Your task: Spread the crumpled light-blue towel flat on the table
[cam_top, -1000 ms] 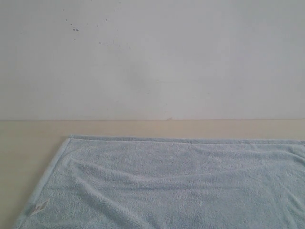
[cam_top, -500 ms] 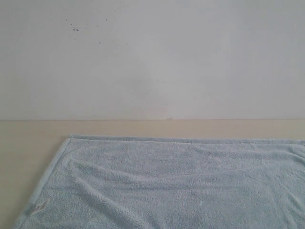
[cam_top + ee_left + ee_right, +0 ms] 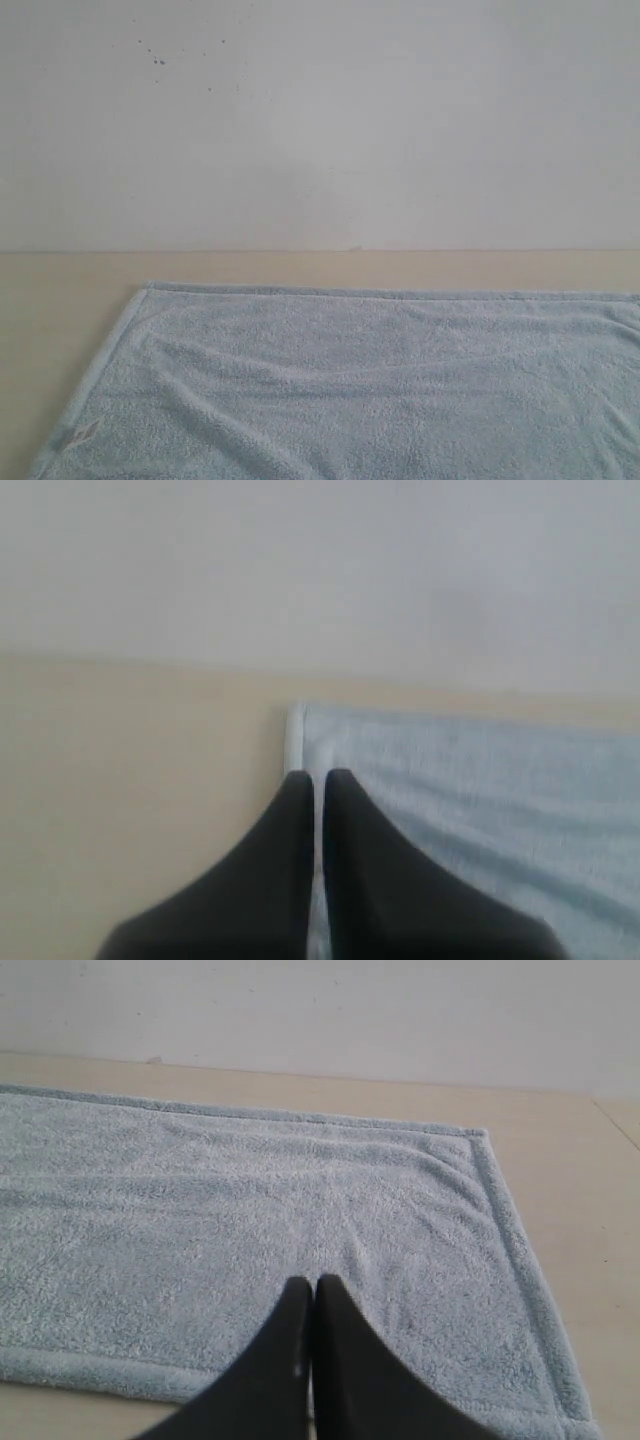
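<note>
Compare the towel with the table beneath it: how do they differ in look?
The towel is light blue; the table is pale beige. The towel is fluffy, with a stitched hem and shallow ripples; the table is smooth and plain. The table spreads wider than the towel. Both lie flat.

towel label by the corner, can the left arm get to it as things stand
Probably yes. The left gripper, jaws shut, is over the left hem of the towel, the same edge that carries the label, and nothing lies on or around the label. Its distance along that edge is unclear.
</note>
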{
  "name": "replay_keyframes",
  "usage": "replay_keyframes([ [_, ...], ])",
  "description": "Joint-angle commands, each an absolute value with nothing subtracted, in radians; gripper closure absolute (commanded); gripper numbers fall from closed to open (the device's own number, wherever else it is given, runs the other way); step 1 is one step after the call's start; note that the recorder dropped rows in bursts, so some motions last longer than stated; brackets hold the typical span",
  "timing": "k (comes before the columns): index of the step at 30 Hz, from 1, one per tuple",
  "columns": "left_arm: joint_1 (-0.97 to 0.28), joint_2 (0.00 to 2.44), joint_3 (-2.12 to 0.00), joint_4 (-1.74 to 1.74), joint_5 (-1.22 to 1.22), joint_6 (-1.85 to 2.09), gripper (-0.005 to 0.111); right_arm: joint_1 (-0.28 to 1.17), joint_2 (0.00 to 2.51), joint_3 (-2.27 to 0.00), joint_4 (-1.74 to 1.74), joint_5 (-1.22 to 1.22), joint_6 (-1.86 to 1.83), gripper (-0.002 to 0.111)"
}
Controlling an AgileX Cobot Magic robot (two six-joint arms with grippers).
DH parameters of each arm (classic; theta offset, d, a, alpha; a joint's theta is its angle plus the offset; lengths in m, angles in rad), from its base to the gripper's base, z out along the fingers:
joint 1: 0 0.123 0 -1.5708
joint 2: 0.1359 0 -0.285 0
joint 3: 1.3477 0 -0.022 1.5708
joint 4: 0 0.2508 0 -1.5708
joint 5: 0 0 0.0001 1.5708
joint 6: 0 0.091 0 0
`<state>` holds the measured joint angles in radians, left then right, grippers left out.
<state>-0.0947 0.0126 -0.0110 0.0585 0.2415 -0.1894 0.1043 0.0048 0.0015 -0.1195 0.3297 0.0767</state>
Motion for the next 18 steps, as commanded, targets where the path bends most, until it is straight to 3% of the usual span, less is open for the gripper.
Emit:
replay_keyframes([
  [1,-0.085,0.000,0.000,-0.017,0.304,0.109,0.103,0.101,0.000,0.000,-0.118,0.321,0.069,0.109],
  [5,-0.058,0.000,0.000,-0.020,0.303,-0.041,0.103,0.101,0.000,0.000,-0.118,0.321,0.069,0.109],
  [18,-0.058,0.000,0.000,0.000,0.292,-0.028,0.103,0.101,0.000,0.000,-0.118,0.321,0.069,0.109],
])
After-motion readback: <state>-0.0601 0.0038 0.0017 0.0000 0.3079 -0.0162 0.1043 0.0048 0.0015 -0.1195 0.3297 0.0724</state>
